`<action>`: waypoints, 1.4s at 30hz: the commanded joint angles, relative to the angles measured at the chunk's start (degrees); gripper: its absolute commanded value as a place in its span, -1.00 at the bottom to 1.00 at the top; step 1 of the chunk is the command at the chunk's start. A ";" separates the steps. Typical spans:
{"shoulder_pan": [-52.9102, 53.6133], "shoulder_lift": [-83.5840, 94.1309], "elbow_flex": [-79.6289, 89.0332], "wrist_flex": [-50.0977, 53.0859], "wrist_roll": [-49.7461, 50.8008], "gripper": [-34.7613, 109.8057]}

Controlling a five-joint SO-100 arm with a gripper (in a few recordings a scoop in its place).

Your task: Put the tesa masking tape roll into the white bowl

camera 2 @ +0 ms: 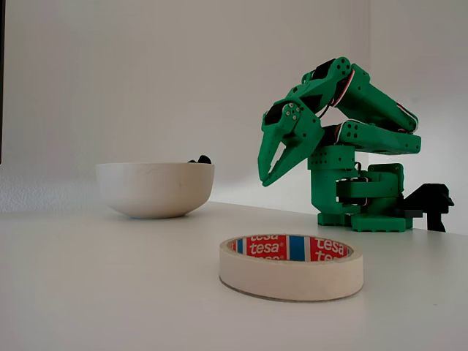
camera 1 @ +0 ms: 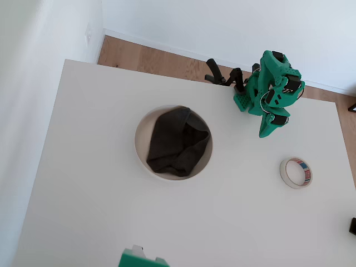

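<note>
- Nothing is done yet, by my reading: your tesa masking tape roll (camera 1: 296,172) lies flat on the table (camera 1: 89,222) at the right of the overhead view, well apart from the white bowl (camera 1: 142,127) at centre.
- The bowl holds only a dark grey cloth (camera 1: 178,142).
- Grasp, carry and drop all remain.
- Your gripper (camera 2: 272,170) hangs folded near the arm's base, fingers pointing down, shut and empty, above the table in the fixed view.
</note>
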 commanded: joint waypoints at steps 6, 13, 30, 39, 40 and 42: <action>-8.61 -25.75 -15.47 -11.51 1.76 -0.64; -18.02 -49.75 -27.42 -16.87 2.99 -0.64; -35.24 -65.04 -36.47 -18.72 8.79 -0.60; -32.70 -69.79 -37.79 -18.37 9.76 -0.43; -32.70 -70.49 -37.79 -18.72 9.76 -0.42; -32.52 -71.72 -37.79 -19.69 9.93 -0.37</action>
